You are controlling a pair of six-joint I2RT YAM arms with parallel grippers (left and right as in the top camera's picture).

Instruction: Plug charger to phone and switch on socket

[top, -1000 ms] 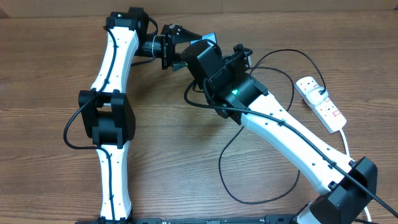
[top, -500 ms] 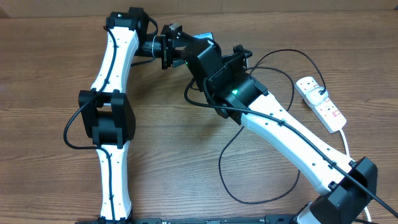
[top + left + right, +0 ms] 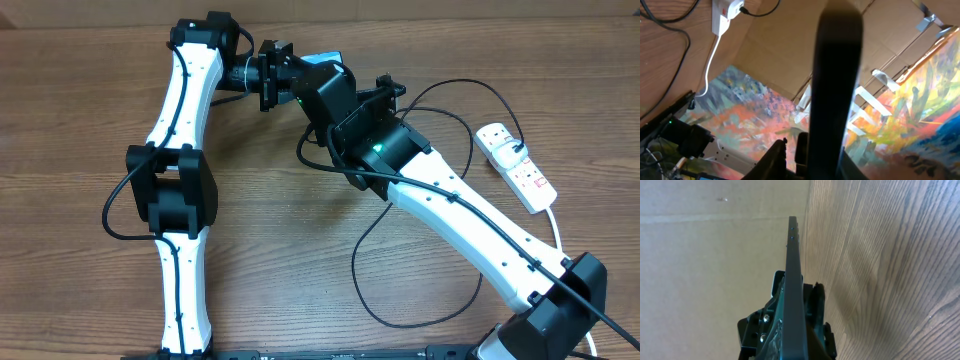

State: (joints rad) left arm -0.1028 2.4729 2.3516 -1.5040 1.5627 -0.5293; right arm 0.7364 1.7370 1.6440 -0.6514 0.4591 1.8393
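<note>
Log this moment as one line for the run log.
right end effector: shut on phone | left end effector: at phone, grip unclear | charger: looped on table | socket: untouched, table's right edge

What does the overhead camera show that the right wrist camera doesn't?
Only the overhead view shows the left arm and right arm whole, the white power strip at the right side of the table, and the black cable looping across the wood. Only the right wrist view shows the phone edge-on, its thin dark edge clamped in the right gripper, with small dots near its far end. Both views show the phone and the wooden table.
</note>
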